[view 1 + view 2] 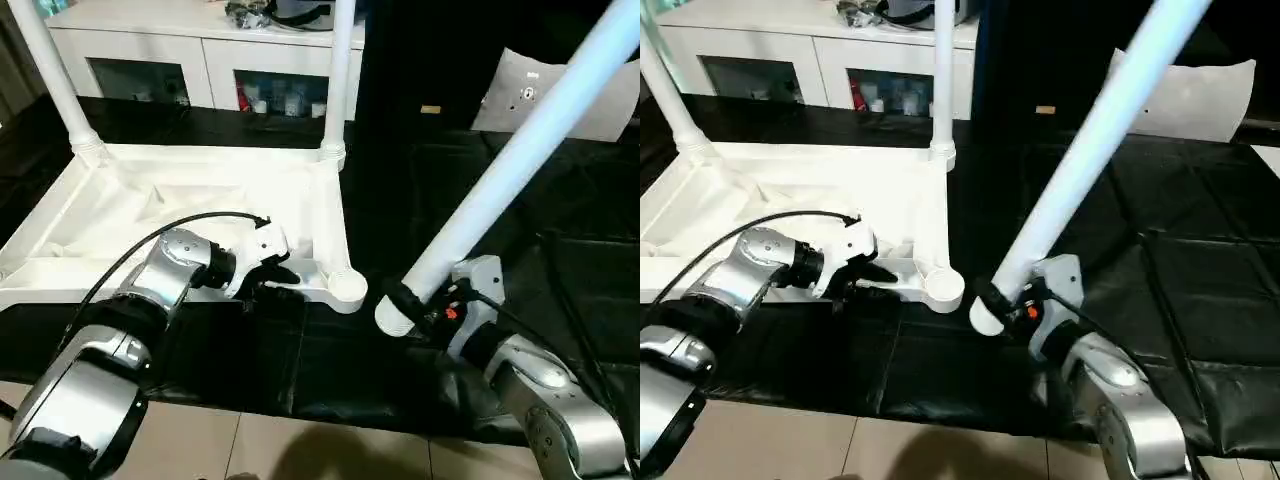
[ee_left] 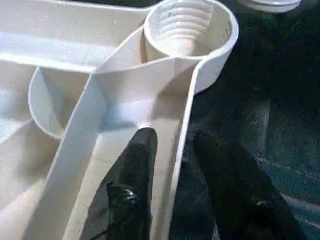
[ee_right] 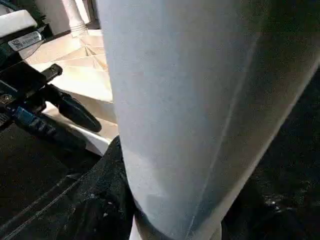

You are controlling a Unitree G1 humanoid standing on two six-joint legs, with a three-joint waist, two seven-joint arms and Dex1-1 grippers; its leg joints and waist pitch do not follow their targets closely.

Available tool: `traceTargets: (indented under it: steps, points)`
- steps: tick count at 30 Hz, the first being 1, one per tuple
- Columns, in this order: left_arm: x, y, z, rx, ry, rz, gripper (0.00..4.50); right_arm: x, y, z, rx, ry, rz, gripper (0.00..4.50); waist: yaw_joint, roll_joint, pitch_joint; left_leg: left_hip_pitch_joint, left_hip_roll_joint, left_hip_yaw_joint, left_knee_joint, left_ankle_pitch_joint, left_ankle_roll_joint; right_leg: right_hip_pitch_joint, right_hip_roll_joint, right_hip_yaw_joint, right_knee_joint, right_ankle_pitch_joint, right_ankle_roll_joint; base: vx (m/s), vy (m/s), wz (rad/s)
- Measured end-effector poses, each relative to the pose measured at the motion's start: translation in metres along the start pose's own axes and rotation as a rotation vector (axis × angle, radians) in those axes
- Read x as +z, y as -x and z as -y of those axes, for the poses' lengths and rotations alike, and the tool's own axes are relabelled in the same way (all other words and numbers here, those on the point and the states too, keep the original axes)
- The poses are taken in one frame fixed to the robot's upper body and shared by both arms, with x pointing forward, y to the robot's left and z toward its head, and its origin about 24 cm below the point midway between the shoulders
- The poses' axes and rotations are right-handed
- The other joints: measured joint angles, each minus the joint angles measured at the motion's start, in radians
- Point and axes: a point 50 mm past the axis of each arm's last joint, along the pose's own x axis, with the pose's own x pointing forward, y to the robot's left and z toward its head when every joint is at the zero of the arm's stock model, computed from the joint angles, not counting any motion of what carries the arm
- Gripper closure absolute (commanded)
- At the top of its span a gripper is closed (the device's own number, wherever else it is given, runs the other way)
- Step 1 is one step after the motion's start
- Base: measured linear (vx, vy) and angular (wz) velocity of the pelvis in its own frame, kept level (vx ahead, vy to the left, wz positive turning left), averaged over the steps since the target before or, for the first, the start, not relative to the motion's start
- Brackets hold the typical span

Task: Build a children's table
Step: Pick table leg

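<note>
Left eye view showed the tabletop (image 1: 180, 215) lying upside down on the black mat (image 1: 560, 300), two legs (image 1: 338, 75) already standing in its far corner sockets. The near corner socket (image 1: 347, 287) was empty. The left gripper (image 2: 172, 165) straddled the rim wall just beside that socket, one finger (image 2: 135, 170) inside the frame and the other outside, the jaws not visibly pressed against the wall, so I could not tell whether it had a firm hold. The right gripper (image 1: 425, 305) was clamped around the thick end of a loose leg (image 1: 520, 150), which slanted up and away, its end hovering near the empty socket but apart from it.

The risk, as I judged it, was the leg meeting the socket at a slant and jamming or skidding off the rim; a weak left hold would let the top slide on the mat. A small label (image 3: 25, 39) on the left gripper carried print too small to read
</note>
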Motion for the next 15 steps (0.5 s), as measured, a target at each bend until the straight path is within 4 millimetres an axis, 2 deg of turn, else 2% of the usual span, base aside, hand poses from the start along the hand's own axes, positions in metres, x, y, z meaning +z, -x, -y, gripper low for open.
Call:
traceTargets:
  steps: [9, 11, 14, 15]
  points:
    - [-0.0064, 0.0017, -0.0016, -0.008, 0.010, -0.015, 3.73, 0.0003, -0.0004, -0.0009, 0.006, 0.005, 0.004, 2.62, 0.000, 0.000, 0.000, 0.000, 0.000, 0.000, -0.001, 0.000, 0.000, 0.000, -0.001, 0.000, -0.001, 0.000, 0.000, 0.000, 0.000, 0.00]
    - [-0.0058, 0.0021, -0.0020, -0.013, 0.000, -0.021, 4.02, 0.0001, -0.0007, -0.0015, 0.010, 0.006, 0.003, 2.62, 0.000, 0.000, 0.000, 0.000, 0.000, 0.000, -0.001, 0.000, 0.000, 0.000, -0.001, 0.000, -0.001, 0.000, 0.000, 0.000, 0.000, 0.00]
    - [-0.0050, 0.0029, -0.0026, -0.023, -0.028, -0.036, 4.12, 0.0002, -0.0016, -0.0030, 0.024, 0.007, 0.003, 2.62, 0.000, 0.000, 0.000, 0.000, 0.000, 0.000, -0.002, 0.000, 0.000, 0.000, -0.001, 0.000, -0.002, 0.000, 0.000, 0.000, 0.000, 0.00]
    - [-0.0050, 0.0032, -0.0027, -0.027, -0.029, -0.037, 4.36, 0.0011, -0.0022, -0.0033, 0.028, 0.010, 0.004, 2.62, -0.001, 0.000, 0.000, 0.000, 0.000, 0.000, -0.002, 0.000, 0.000, 0.000, -0.001, 0.000, -0.003, 0.000, 0.000, 0.000, 0.000, 0.00]
